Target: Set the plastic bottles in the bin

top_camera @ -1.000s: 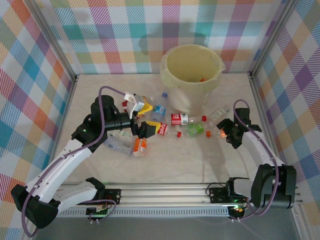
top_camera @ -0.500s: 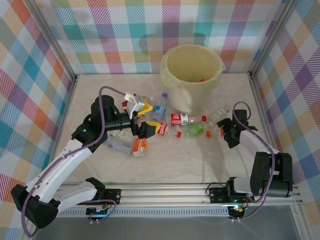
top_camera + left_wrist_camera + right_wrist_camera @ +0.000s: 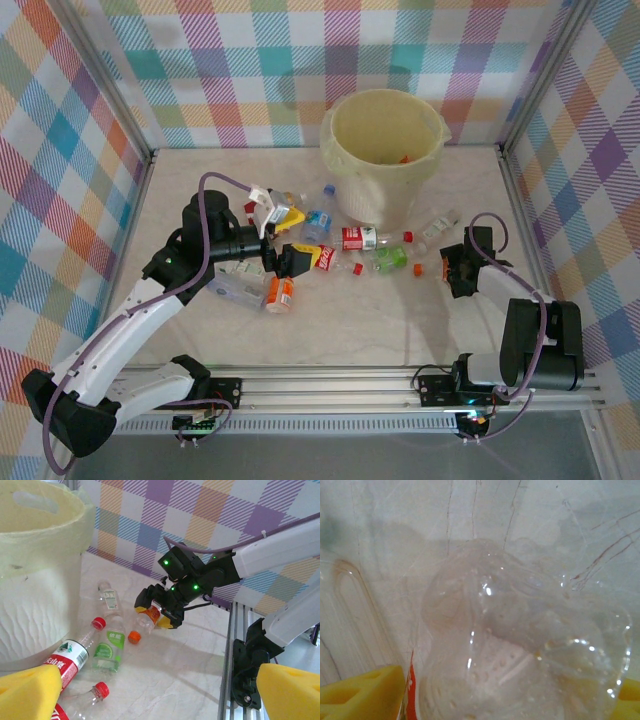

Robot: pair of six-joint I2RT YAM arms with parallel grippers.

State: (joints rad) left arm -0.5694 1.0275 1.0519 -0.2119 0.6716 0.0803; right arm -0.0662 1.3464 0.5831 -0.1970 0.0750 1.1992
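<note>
Ten or so bottles (image 3: 360,238) lie before the one bin (image 3: 385,195), some half hidden under the left arm (image 3: 150,300), so the count is rough. The left gripper (image 3: 285,260) hangs over them, spread wide and empty. The right gripper (image 3: 154,617) has its pads (image 3: 360,690) either side of one clear bottle (image 3: 520,650), but whether they pinch it I cannot tell.

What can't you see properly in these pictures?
- Bin bottom, top view: its own side hides most.
- Bottle, right wrist view: too close, blurry, cut off by the bottom edge.
- Right fingers, same view: cut off at the corners, so grip unclear.
- Bottles under left arm, top view: partly covered.
</note>
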